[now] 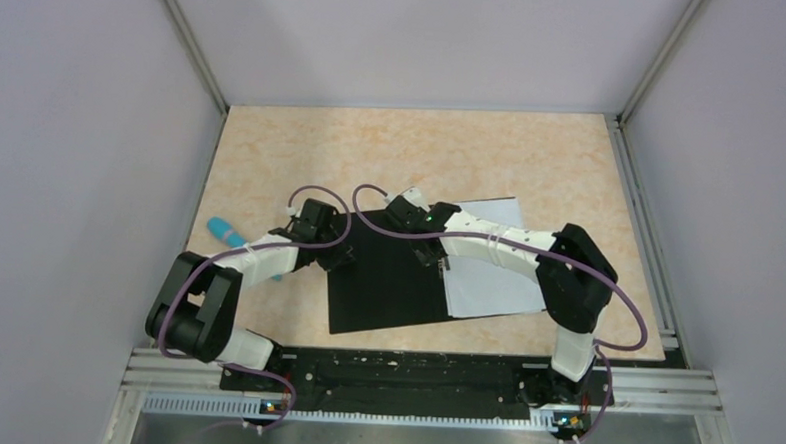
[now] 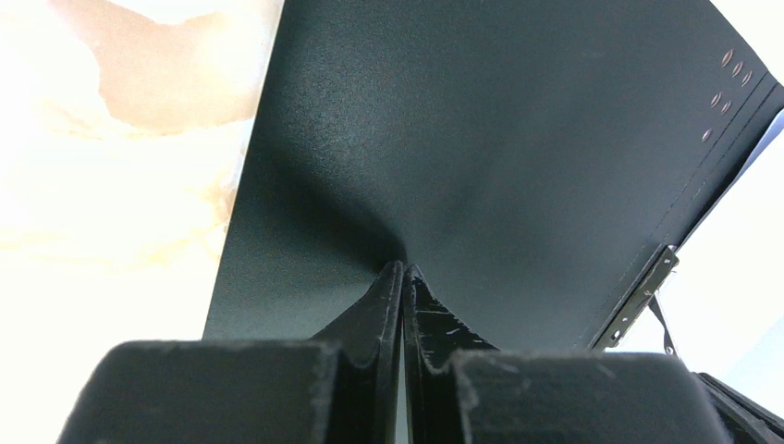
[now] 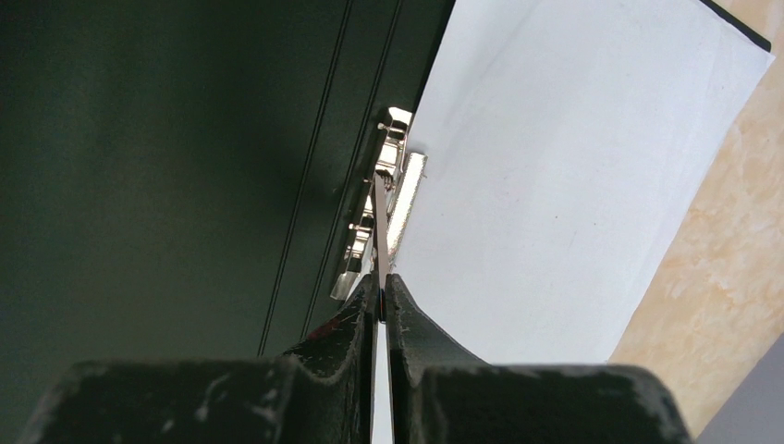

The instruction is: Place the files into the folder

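The folder (image 1: 386,282) lies open with its matte black inside up. The files (image 1: 493,256), white sheets, lie on its right half and also show in the right wrist view (image 3: 555,185). My right gripper (image 1: 439,259) is at the spine, shut on the thin lever of the metal spine clip (image 3: 384,213); its tips (image 3: 381,282) pinch the lever's end. My left gripper (image 1: 340,252) is shut with nothing between the fingers. Its tips (image 2: 404,270) touch the black left inside cover (image 2: 462,139). The clip (image 2: 643,301) shows at the right of that view.
A teal pen-like object (image 1: 226,233) lies on the marbled table (image 1: 422,153) left of the folder, beside my left arm. Grey walls enclose the table on three sides. A metal rail (image 1: 422,378) runs along the near edge.
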Controlling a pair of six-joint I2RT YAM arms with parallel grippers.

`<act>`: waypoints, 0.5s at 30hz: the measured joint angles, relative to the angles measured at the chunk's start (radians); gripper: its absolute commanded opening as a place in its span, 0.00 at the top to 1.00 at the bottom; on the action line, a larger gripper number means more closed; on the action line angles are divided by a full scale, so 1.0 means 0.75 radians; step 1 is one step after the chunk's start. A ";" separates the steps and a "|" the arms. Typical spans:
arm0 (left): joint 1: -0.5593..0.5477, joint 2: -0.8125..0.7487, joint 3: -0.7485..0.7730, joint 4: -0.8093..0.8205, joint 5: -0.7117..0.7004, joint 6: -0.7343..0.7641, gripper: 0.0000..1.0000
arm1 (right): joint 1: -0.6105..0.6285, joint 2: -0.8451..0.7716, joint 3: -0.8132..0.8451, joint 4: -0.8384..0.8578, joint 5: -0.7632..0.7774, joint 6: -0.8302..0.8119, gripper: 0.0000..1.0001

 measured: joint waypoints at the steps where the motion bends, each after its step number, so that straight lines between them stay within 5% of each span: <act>1: 0.000 0.002 0.001 0.002 0.000 -0.001 0.93 | 0.000 -0.001 -0.008 0.004 0.002 0.001 0.94; 15: 0.014 0.018 0.002 0.023 0.024 -0.036 0.93 | 0.000 -0.074 -0.095 0.065 0.003 0.032 0.94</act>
